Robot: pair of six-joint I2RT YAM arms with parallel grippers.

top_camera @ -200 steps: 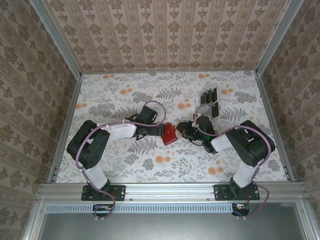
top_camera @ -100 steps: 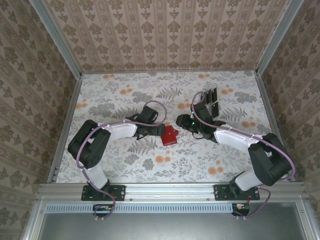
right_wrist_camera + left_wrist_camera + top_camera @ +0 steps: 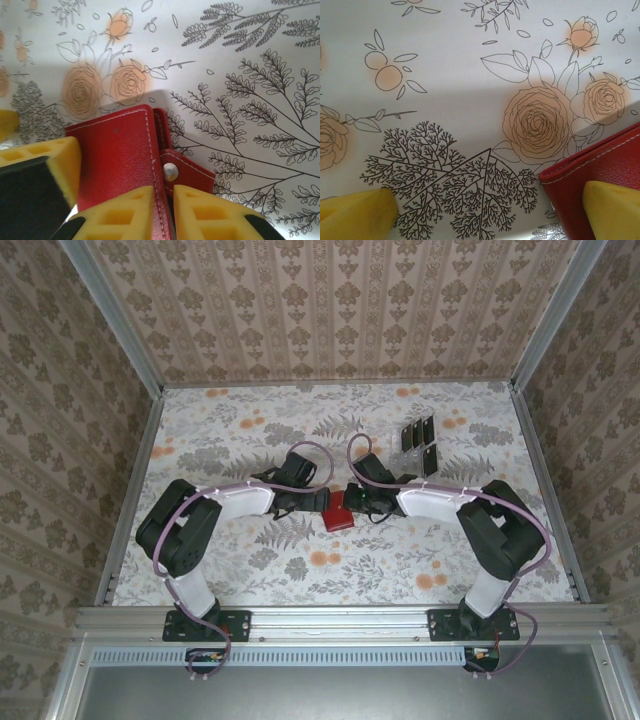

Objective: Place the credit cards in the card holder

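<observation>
Floral-print table, damask-papered walls

The wallet is red leather or a leather look-alike, finely grained with a soft sheen and sewn along its edges with pale thread; its tab carries a shiny metal snap. The finger pads are matt yellow foam or rubber with moulded hollows. The table cover is smooth, matt and printed with flowers.
</observation>
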